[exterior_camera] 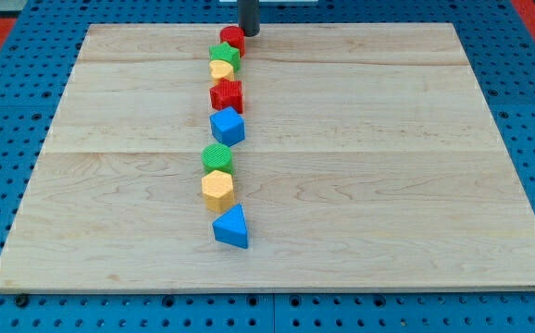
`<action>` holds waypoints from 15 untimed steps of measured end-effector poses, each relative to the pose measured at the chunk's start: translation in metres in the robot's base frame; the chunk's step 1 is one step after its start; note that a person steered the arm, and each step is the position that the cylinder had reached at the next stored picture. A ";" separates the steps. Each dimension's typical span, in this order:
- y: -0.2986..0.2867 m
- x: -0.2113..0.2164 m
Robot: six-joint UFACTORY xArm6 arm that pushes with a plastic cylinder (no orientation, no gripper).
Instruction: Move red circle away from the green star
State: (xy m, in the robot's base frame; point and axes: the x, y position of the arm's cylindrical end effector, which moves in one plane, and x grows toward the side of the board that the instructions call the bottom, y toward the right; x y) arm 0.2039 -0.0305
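My tip [248, 33] touches the small red circle block [232, 39] at its 2 o'clock side; there is no hand to open. The green star block [224, 55] touches the circle at 7 o'clock, near the wooden board's [388, 166] top edge.

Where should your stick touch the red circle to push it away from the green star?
On its lower-left side, where it faces the green star. The red circle sits at the view's top, touching the star below it. My tip is at its right edge now, so I'd probably circle round.

Bright, even light; soft shadows
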 end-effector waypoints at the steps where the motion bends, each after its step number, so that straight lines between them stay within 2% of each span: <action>1: 0.000 -0.002; 3: 0.000 -0.004; 4: -0.026 0.001; 5: -0.087 0.009; 6: -0.041 0.033; 7: 0.050 0.040; 9: 0.155 0.148; 10: 0.145 0.116; 11: 0.099 0.095; 12: 0.059 0.128; 13: 0.090 0.183; 14: 0.066 0.186; 15: 0.025 0.206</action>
State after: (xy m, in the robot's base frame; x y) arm 0.4103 -0.0050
